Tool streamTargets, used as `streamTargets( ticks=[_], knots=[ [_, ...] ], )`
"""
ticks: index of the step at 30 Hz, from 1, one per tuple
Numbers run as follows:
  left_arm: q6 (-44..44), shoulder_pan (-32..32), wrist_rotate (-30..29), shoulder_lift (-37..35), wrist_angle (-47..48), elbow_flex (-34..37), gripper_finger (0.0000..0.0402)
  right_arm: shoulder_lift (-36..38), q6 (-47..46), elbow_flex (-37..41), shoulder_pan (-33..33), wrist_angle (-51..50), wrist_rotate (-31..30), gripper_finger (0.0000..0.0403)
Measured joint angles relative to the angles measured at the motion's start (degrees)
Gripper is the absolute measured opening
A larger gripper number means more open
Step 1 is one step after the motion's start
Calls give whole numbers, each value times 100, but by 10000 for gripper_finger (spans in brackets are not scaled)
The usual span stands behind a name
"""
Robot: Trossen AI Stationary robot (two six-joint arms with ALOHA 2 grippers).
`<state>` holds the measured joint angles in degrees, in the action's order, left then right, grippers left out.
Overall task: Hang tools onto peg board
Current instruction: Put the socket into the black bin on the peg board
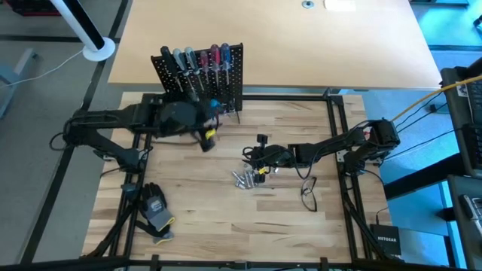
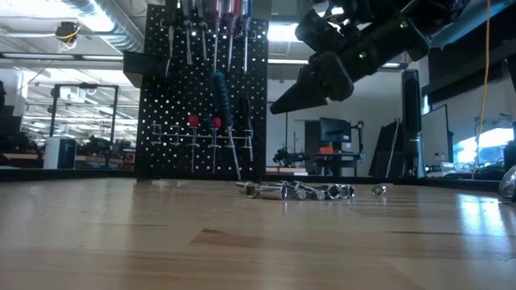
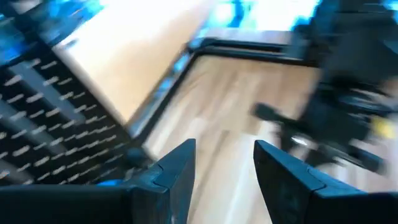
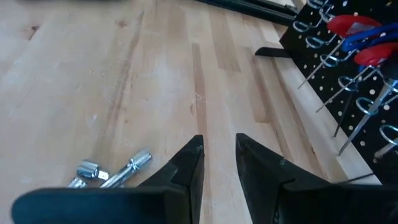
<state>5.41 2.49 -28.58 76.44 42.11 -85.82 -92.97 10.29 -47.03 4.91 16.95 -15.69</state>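
1. Right gripper (image 4: pixel 217 168) hangs above the table (image 1: pixel 196 218) near mid-table, fingers (image 4: pixel 186 171) slightly parted with a narrow gap, pinching nothing. In the low view it sits well clear of the wood, angled down toward the board side.
2. Left gripper (image 3: pixel 221 174) is just in front of the peg board, fingers spread, empty. That view is motion-blurred, so no finer detail.
3. Silver metal bits (image 1: pixel 245 179) lie in a loose cluster on the table, just beside and below the right gripper. The right wrist view shows two or three of them (image 4: pixel 115 171) next to its fingertips, not touching them. The low view shows them in a row flat on the wood (image 2: pixel 294 191).
4. Peg board (image 1: pixel 199 75) stands upright at the far edge of the table, left of centre.
5. Screwdrivers (image 1: pixel 197 60) hang in a row along the board's top: black, grey, red and blue handles. In the low view a blue-handled one (image 2: pixel 218 89) hangs lower, and two small red-handled tools (image 2: pixel 204 122) sit in the ring holders mid-board.
6. Right wrist view: red and blue handles (image 4: pixel 354 31) and wire ring hooks on the board face.
7. Glove (image 1: pixel 156 208), grey-black with yellow trim, lies at the near left of the table, well apart from both grippers.
8. Pair of eyeglasses (image 1: pixel 309 193) lies on the table near the right arm.
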Motion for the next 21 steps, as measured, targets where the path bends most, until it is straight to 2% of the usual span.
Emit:
streamTargets(
  ticks=[3,9,15,21],
  knots=[
    [-136,474,388,-36,129,72,153,2,-127,0,20,4,220,95],
    [-150,1353,407,-547,-591,916,153,2,-582,0,89,9,302,95],
    [210,1822,402,-1307,-1741,2595,153,2,-1183,0,85,-7,440,100],
    [576,2025,404,-1644,-3232,4216,153,2,-1197,0,85,-6,668,164]
  ],
)
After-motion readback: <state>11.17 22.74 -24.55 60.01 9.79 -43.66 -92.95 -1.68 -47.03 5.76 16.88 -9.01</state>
